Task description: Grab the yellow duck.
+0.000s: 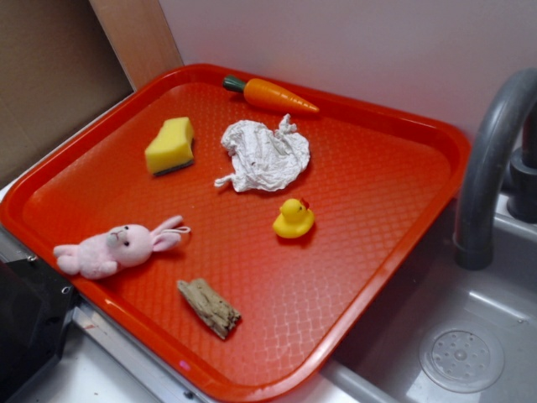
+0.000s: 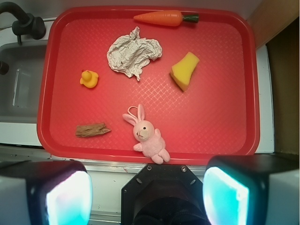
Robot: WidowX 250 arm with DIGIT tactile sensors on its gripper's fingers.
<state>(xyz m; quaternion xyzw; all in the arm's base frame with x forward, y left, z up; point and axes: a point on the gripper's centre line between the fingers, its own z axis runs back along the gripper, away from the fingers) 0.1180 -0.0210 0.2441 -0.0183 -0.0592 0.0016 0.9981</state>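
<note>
Gripper (image 2: pixel 147 190) w/ jaws wide apart, empty, well short of yellow duck (image 2: pixel 89 78) on red tray (image 2: pixel 220 126); approach, descent & grasp all remain.

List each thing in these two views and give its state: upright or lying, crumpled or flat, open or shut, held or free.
duck: upright on the tray, free
sponge: resting on the tray, free
paper: crumpled, free
carrot: lying by the far rim
bunny: lying down
wood: lying flat
tray: flat, partly over the sink
gripper: open, empty, nothing between the fingers
</note>
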